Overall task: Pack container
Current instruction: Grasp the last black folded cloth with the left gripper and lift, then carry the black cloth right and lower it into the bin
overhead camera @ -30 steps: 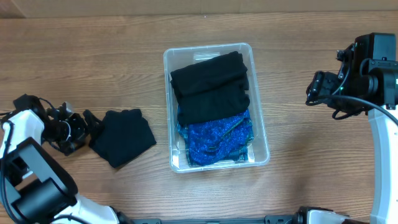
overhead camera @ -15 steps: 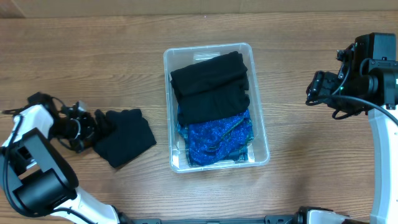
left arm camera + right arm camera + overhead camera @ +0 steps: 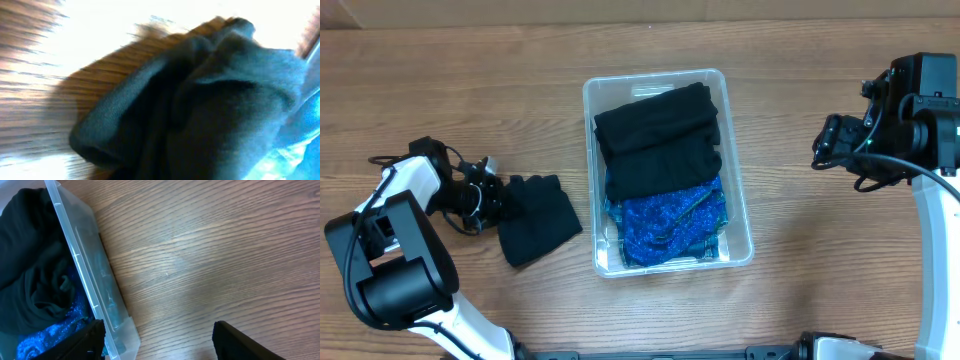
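The cloth [image 3: 542,218] by the bin [image 3: 655,77] looks soft and floppy, so pinch a thick fold; can't tell if the left gripper [image 3: 488,197] holds it, and the right gripper [image 3: 159,331] is open, empty.

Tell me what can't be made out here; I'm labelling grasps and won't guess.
1. Whether the left gripper holds the loose black garment: overhead, its fingertips blend into the dark cloth; the left wrist view is blurred, just cloth and table, with no fingers shown.
2. The bottom of the container: overhead, covered by folded black garments and a blue garment.
3. The right gripper: fingers cut by the right wrist view's lower edge, though wide apart.
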Robot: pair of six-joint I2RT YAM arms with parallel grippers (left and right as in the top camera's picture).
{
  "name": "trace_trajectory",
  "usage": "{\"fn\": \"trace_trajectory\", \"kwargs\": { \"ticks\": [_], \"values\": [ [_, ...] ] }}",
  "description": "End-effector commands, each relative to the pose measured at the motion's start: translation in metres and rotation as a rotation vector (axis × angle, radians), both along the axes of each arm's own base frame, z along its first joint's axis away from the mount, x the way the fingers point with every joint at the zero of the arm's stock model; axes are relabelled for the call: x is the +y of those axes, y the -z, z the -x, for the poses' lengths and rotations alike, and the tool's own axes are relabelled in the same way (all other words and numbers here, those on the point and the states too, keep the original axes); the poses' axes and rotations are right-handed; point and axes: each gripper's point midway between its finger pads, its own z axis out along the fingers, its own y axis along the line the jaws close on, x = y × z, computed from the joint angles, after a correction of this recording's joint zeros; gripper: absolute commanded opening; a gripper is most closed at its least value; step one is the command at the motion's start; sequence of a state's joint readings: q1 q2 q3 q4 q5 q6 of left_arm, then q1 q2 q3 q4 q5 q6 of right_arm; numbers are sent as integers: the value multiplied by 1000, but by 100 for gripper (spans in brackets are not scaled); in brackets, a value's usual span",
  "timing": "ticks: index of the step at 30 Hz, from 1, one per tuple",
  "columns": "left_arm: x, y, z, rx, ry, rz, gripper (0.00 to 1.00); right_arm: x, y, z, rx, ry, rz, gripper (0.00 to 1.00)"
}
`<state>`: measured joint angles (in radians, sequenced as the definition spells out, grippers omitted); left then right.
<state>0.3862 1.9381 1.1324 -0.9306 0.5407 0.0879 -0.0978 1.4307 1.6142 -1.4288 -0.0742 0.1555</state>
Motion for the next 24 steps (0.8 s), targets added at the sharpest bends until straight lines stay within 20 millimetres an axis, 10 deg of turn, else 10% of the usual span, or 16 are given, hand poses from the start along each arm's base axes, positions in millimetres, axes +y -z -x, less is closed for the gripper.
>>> {"fn": "trace_trajectory", "kwargs": {
  "ticks": [1, 9, 17, 24],
  "values": [
    [-18, -26, -20, -105, 26, 137, 4, -2, -1, 0, -3, -2, 4, 73],
    [-30, -145, -61, -424, 108, 246, 4, -2, -1, -1, -4, -1, 5, 72],
    [-70, -285, -52, -747, 206, 347, 4, -2, -1, -1, -4, -1, 5, 72],
    [-131, -323, -22, -811, 368, 401, 4, -25, 1, 5, 23, 157, 75, 69]
  ]
}}
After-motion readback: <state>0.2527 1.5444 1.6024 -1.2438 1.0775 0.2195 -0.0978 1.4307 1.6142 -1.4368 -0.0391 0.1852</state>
